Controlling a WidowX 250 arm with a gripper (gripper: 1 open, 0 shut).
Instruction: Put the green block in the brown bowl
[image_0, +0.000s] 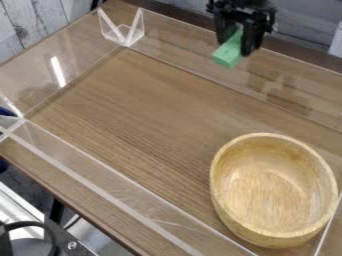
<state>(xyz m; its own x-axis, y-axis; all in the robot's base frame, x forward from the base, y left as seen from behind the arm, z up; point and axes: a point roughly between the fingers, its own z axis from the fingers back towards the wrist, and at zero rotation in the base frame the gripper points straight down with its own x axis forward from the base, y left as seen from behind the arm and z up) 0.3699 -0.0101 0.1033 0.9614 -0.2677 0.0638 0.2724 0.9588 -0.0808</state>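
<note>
The green block (231, 51) hangs in the air over the far side of the table, held between the black fingers of my gripper (243, 36), which is shut on its upper end. The block tilts slightly, with its lower end pointing down and left. The brown bowl (274, 190), round, wooden and empty, sits at the near right of the table, well below and to the right of the block in the camera view.
A wooden tabletop (147, 120) is fenced by low clear acrylic walls (80, 160). A clear plastic corner piece (123, 28) stands at the far left. A dark cable (34, 240) lies off the table's near left edge.
</note>
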